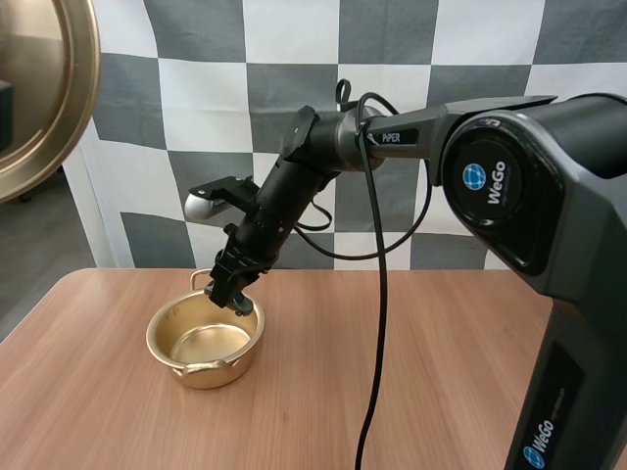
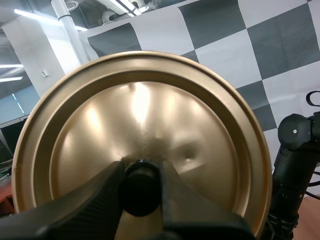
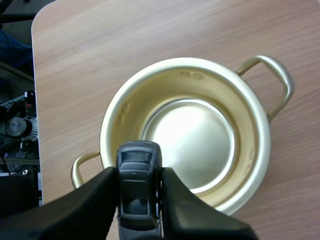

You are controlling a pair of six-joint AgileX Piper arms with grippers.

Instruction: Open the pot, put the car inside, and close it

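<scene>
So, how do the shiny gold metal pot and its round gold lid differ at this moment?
The gold metal pot stands upright on the wooden table; the round gold lid is held in the air, on edge, by the left gripper. The pot has two loop handles; the lid has one black knob in its middle. Both are round, shiny and gold-coloured.

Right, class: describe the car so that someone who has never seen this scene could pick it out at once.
Find the wooden table, then the open gold pot on it. Just above the pot's rim hangs the right gripper, and the car is pinched between its black fingers. It is the one small, dark, windowed thing, next to plain shiny gold metal.
</scene>
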